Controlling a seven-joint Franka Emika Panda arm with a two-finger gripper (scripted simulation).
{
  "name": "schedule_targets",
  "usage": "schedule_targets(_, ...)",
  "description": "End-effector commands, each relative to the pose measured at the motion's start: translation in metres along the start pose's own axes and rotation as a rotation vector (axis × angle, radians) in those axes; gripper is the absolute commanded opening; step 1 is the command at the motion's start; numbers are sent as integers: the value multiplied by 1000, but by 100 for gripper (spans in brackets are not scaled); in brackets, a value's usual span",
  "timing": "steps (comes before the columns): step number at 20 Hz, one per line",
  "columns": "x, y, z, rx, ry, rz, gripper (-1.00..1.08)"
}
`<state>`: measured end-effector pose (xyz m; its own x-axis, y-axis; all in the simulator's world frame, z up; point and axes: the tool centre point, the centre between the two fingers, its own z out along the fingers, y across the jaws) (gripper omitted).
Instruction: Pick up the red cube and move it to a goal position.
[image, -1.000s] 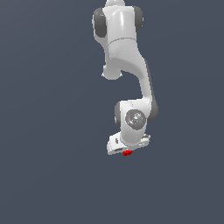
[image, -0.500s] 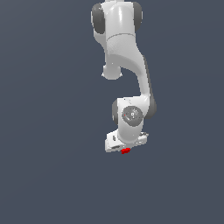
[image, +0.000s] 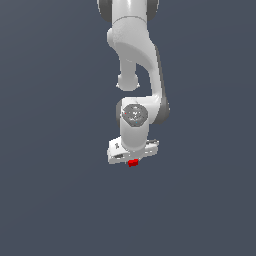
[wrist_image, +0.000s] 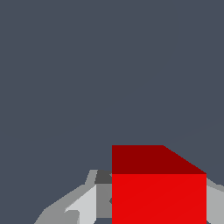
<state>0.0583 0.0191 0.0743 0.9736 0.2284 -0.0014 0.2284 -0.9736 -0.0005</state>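
The red cube (image: 132, 163) shows as a small red patch just under the white gripper (image: 132, 161) in the exterior view. The arm hangs down from the top of that view and the hand hides most of the cube. In the wrist view the red cube (wrist_image: 158, 188) fills the space between the two grey fingers (wrist_image: 83, 203), which press against its sides. The gripper (wrist_image: 153, 205) is shut on the cube. The ground beneath is plain dark grey-blue, and no contact with it shows.
Only the flat dark grey-blue ground (image: 55, 190) surrounds the arm in both views. No goal marker or other object shows.
The arm's hand, with the red cube in it, has drifted slightly toward the exterior view's left and a little upward. The grip has not changed.
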Motion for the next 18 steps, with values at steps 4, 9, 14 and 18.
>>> schedule_targets(4, -26, 31, -34, -1, 1, 1, -100)
schedule_targets(9, -43, 53, -59, -1, 1, 1, -100)
schedule_targets(14, -54, 67, -74, -1, 1, 1, -100)
schedule_targets(18, -56, 71, -78, -1, 1, 1, -100)
